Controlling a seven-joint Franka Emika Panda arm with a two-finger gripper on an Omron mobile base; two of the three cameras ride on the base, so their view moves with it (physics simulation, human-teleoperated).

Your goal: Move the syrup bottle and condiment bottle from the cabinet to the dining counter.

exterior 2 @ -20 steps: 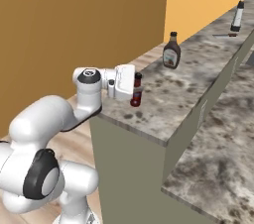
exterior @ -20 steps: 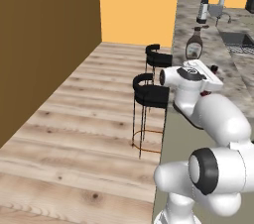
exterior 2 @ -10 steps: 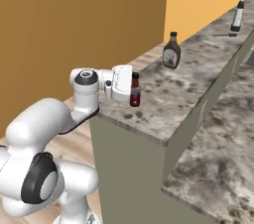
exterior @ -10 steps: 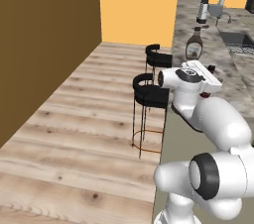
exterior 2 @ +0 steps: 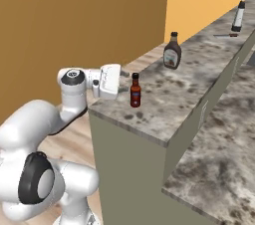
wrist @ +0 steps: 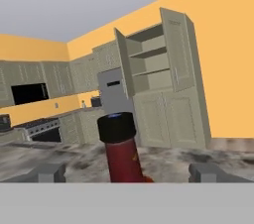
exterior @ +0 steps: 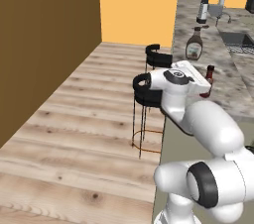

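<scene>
The condiment bottle [exterior 2: 135,91], small and red with a black cap, stands upright near the edge of the dining counter [exterior 2: 179,94]. My gripper [exterior 2: 124,81] is open just off that edge, level with the bottle and no longer touching it. In the hand view the condiment bottle [wrist: 121,153] rises between my spread fingertips [wrist: 49,172]. The syrup bottle [exterior 2: 172,52] stands farther along the same counter, also seen as the brown syrup bottle [exterior: 194,44] beyond the condiment bottle [exterior: 210,74]. The cabinet [wrist: 158,74] stands across the room with its upper doors open.
Two black stools [exterior: 148,90] stand at the counter's side below my arm. A white-and-black dispenser [exterior 2: 239,14] is at the counter's far end. A sink [exterior: 238,42] lies in the back counter. A grey fridge [wrist: 114,104] stands left of the cabinet.
My hand has drawn back from the red bottle toward the counter's edge, its jaws spreading slightly wider. The bottle stays standing where it was.
</scene>
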